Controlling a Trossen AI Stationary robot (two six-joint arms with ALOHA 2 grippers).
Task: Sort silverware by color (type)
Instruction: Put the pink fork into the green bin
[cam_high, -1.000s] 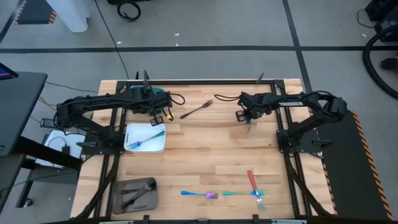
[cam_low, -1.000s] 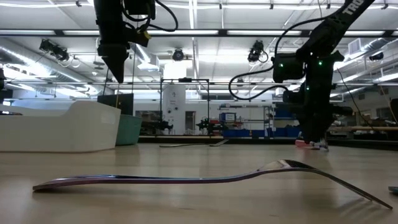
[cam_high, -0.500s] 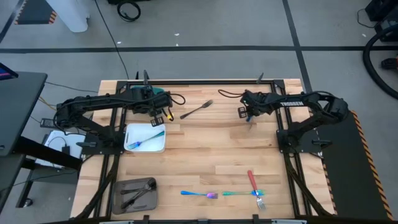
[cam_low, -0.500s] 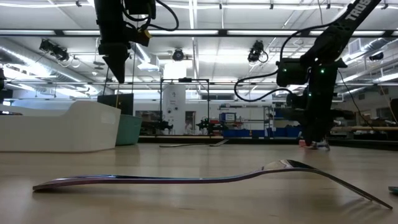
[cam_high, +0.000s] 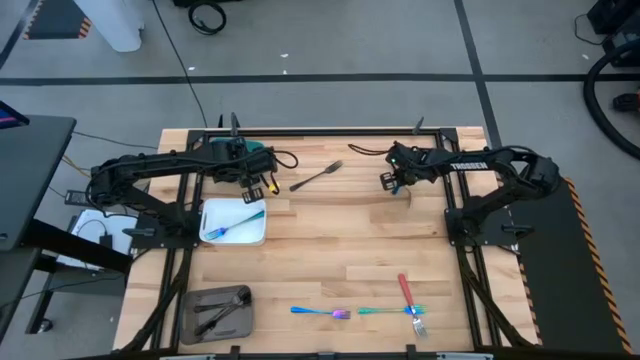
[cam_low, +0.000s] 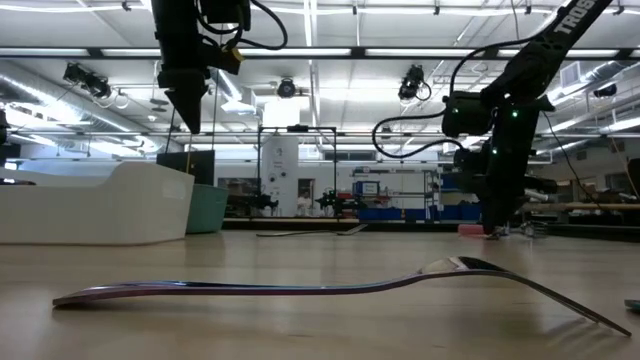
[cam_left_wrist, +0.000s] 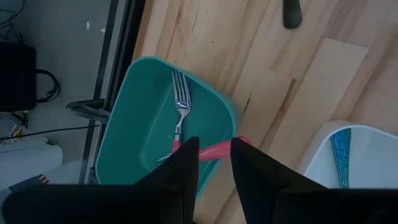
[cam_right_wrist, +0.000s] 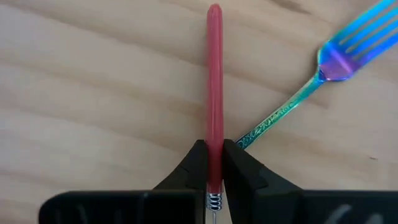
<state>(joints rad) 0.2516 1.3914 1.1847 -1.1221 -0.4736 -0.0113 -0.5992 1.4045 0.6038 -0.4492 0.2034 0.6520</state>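
My right gripper (cam_high: 387, 182) (cam_right_wrist: 214, 149) stands at the far right, low over the table, shut on a red-handled utensil (cam_right_wrist: 214, 74). An iridescent fork (cam_right_wrist: 292, 99) lies flat on the wood beside it. My left gripper (cam_high: 262, 185) (cam_left_wrist: 214, 142) hangs above the near corner of the teal tray (cam_left_wrist: 143, 124), its fingers a little apart and empty. A red-handled fork (cam_left_wrist: 179, 99) lies in that tray. A second red handle (cam_left_wrist: 214, 150) lies across the tray's rim, beyond the fingers. A dark fork (cam_high: 317, 176) lies between the arms. My right gripper pinches the red handle between its two fingers at the end next to the metal neck (cam_right_wrist: 214, 134). The fingers point down and lie across the utensil. The handle runs out about level, its free end (cam_right_wrist: 214, 11) away from the gripper. I cannot tell whether it is lifted clear.
A white tray (cam_high: 235, 222) holds an iridescent utensil. A grey tray (cam_high: 217, 310) at the near left holds dark ones. An iridescent fork (cam_high: 320, 312) (cam_low: 350, 288), a teal one (cam_high: 385, 311) and a red-handled fork (cam_high: 407, 295) lie near the front edge. The table's middle is bare wood.
My right gripper has just closed its fingers on the red-handled utensil. In the low view the handle's end now shows to the left of the gripper.
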